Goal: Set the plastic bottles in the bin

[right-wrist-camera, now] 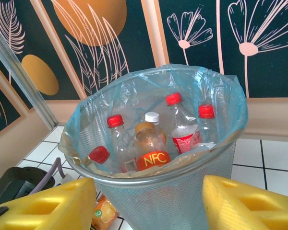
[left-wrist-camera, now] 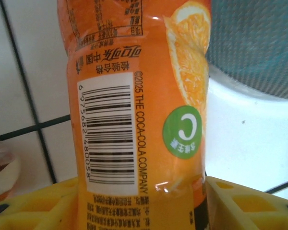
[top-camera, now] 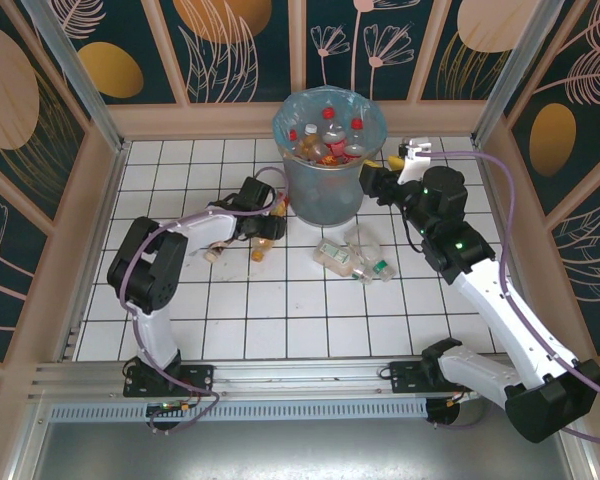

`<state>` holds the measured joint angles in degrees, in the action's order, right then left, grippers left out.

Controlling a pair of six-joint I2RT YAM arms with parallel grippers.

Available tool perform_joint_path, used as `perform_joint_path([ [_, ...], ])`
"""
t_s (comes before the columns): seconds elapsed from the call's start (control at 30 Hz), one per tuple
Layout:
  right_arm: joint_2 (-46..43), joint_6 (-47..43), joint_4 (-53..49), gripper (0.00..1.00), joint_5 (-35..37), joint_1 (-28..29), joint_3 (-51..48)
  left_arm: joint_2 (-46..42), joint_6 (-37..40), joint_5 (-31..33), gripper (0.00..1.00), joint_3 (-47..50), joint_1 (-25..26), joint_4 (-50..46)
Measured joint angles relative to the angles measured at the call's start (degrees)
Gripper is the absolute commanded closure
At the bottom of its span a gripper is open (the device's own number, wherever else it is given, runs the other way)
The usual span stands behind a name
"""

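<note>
Bottle first: the orange bottle [left-wrist-camera: 134, 120] sits between your left gripper's [left-wrist-camera: 141, 184] fingers, which are closing on both its sides, and its long axis points away from the wrist. The bin [top-camera: 325, 195] stands just beside it on the right, its rim higher up. Your right gripper [right-wrist-camera: 149, 189] hangs half open and empty at the bin's other side.

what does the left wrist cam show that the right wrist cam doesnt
Left wrist: an orange-label bottle close up, its barcode readable, the left gripper closing on its sides. Right wrist: the bin seen from just above its rim, with the blue bag and several plastic bottles inside. The right gripper is open and there is a patterned wall behind. Both: the bin's grey mesh, white tiles, yellow fingers.
</note>
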<state>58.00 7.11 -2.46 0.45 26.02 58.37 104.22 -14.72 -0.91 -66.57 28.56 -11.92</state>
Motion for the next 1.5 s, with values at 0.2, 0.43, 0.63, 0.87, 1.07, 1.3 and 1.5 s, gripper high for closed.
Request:
perform_joint_path([
  [0.2,-0.6,-0.8,0.1,0.39,0.0,0.0,0.2,-16.3,-0.2,4.5,0.44,2.4,0.0,-1.7],
  [0.43,-0.6,-0.8,4.6,0.39,-6.2,0.7,0.3,-36.3,1.7,12.3,0.47,7.9,0.0,1.4],
  [0.63,0.1,2.2,18.2,0.31,-21.8,3.2,-0.9,-49.9,10.3,4.9,0.48,15.2,-0.1,9.4],
  [0.87,9.0,9.9,34.9,0.27,-40.5,7.3,0.2,-53.5,17.2,-16.6,0.48,20.4,0.0,16.7],
  [1.07,13.6,8.3,34.7,0.22,-44.5,12.8,3.2,-53.8,17.8,-28.7,0.49,21.6,0.9,20.3],
  [1.3,16.2,6.3,33.1,0.19,-44.5,14.6,7.3,-53.8,18.0,-33.2,0.49,22.3,1.1,22.0],
  [1.5,19.0,6.3,32.1,0.18,-45.0,15.4,8.2,-54.0,18.2,-35.1,0.49,22.8,1.8,23.5],
])
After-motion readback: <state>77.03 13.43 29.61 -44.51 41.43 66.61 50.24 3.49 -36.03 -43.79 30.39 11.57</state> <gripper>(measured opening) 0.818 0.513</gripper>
